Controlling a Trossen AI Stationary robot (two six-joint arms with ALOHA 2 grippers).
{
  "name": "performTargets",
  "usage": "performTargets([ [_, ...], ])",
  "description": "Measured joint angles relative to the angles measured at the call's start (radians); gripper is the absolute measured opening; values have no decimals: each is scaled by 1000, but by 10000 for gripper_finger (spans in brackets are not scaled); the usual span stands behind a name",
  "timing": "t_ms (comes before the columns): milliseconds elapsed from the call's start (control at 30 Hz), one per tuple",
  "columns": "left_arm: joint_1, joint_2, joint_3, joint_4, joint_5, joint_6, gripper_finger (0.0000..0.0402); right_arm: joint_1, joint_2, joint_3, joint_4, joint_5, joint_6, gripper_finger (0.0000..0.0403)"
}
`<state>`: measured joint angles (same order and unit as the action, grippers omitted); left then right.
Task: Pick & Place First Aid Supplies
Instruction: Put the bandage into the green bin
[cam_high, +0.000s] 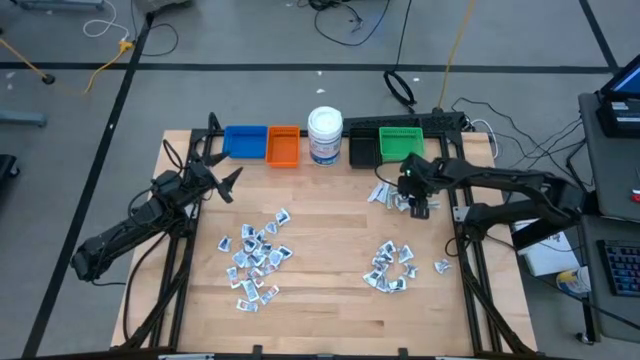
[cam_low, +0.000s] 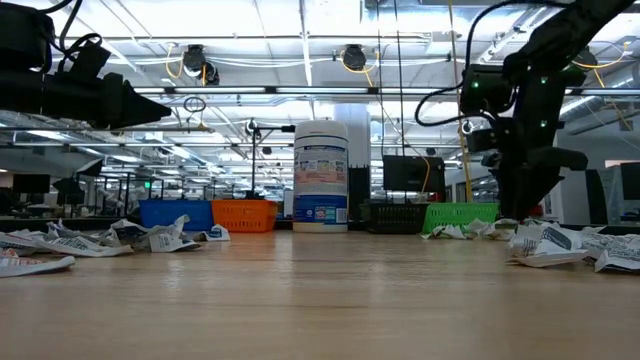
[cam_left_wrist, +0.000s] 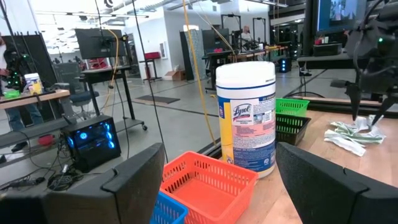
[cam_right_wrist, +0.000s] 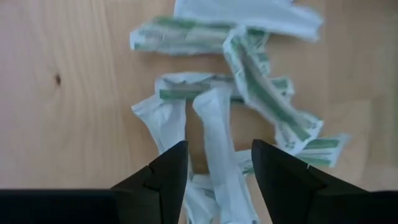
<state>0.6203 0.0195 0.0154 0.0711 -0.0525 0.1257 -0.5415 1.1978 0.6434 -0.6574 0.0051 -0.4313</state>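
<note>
The first aid supplies are small white wrapped packets lying flat on the wooden table in three heaps: left (cam_high: 255, 255), right (cam_high: 392, 268), and a green-striped heap (cam_high: 392, 196) near the green bin. My right gripper (cam_high: 420, 205) points down over that last heap. It is open, with one finger on each side of a long white packet (cam_right_wrist: 217, 124) and a gap showing on both sides. My left gripper (cam_high: 225, 185) waits level above the table's far left, open, holding nothing.
Along the far edge stand a blue bin (cam_high: 244, 141), an orange bin (cam_high: 283, 146), a white jar with a blue label (cam_high: 325, 136), a black bin (cam_high: 364, 148) and a green bin (cam_high: 402, 142). Bare wood lies between the heaps at the table's middle.
</note>
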Motion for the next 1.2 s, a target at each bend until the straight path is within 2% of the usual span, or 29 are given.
performTargets([
  [200, 0, 0, 0, 0, 0, 0, 310, 0, 77, 0, 25, 1, -2, 163],
  [500, 0, 0, 0, 0, 0, 0, 310, 0, 74, 0, 22, 6, -3, 79],
  [867, 0, 0, 0, 0, 0, 0, 310, 0, 10, 1, -8, 25, -2, 8],
  [1200, 0, 0, 0, 0, 0, 0, 310, 0, -34, 114, -106, 24, 17, 3],
])
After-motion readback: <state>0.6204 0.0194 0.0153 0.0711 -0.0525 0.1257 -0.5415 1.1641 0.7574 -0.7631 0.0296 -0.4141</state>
